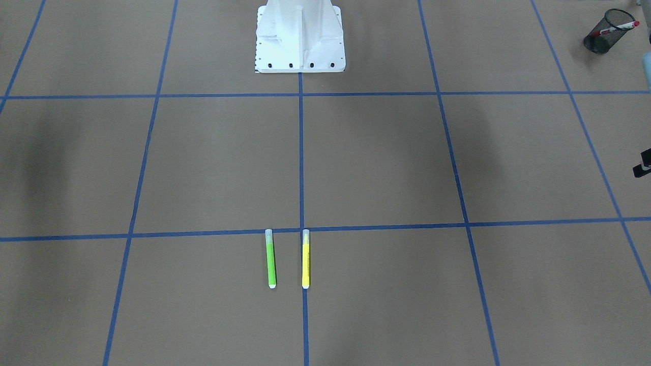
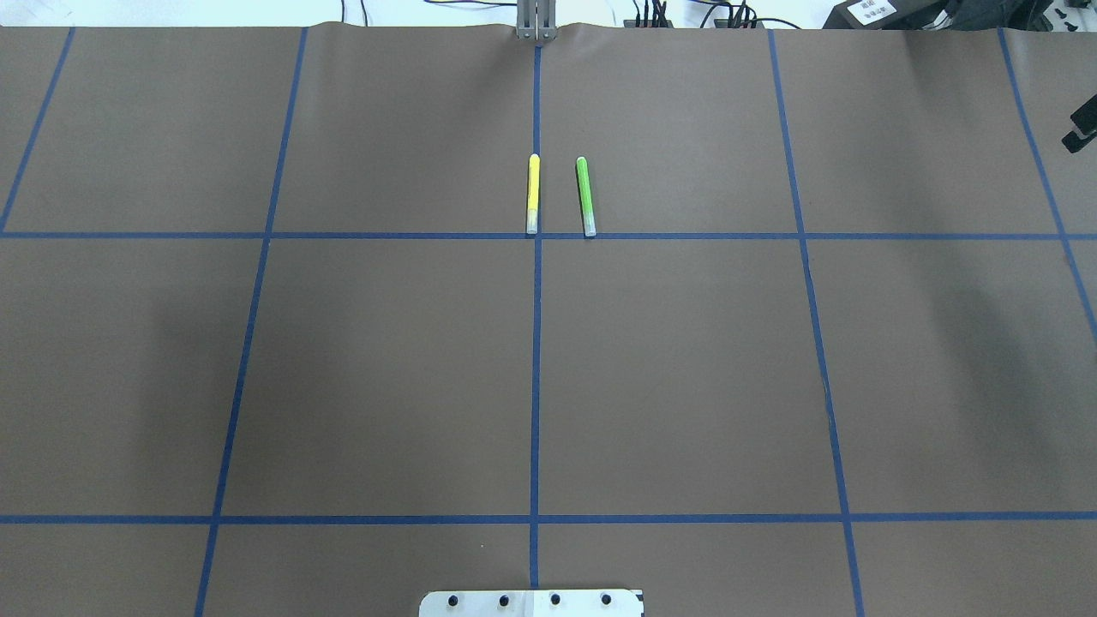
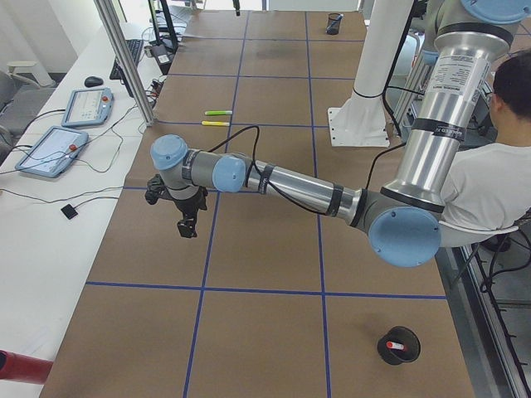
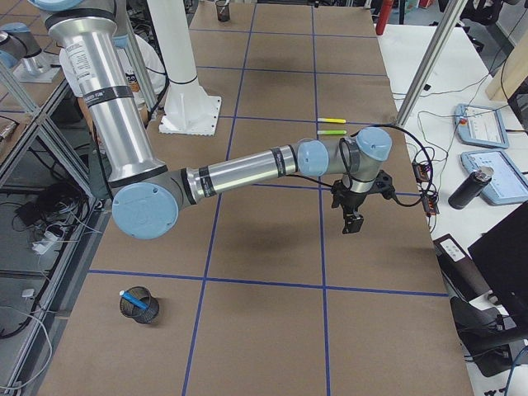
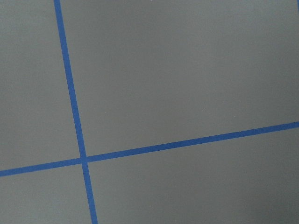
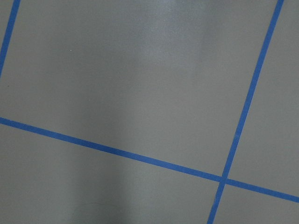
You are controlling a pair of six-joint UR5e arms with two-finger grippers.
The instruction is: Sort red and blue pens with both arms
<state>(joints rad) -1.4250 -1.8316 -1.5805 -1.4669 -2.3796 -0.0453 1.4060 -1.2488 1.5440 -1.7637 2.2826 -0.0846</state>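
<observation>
The red pen (image 1: 618, 28), white with a red cap, stands in a black mesh cup (image 1: 602, 40) at the table corner on my left side; it shows again as the red pen (image 3: 397, 346) in the exterior left view. The blue pen (image 4: 136, 301) leans in another mesh cup (image 4: 139, 307) at the corner on my right side. My left gripper (image 3: 187, 222) hangs over bare table, and only a sliver of it (image 1: 643, 166) reaches the front view. My right gripper (image 4: 353, 219) also hangs over bare table. I cannot tell whether either is open or shut. Both wrist views show only paper and tape.
A green marker (image 2: 585, 195) and a yellow marker (image 2: 532, 194) lie side by side near the far middle of the brown table (image 2: 386, 368), which is gridded with blue tape. A person (image 3: 498, 166) sits beside the robot's base. Tablets (image 3: 51, 149) and cables lie beyond the table's far edge.
</observation>
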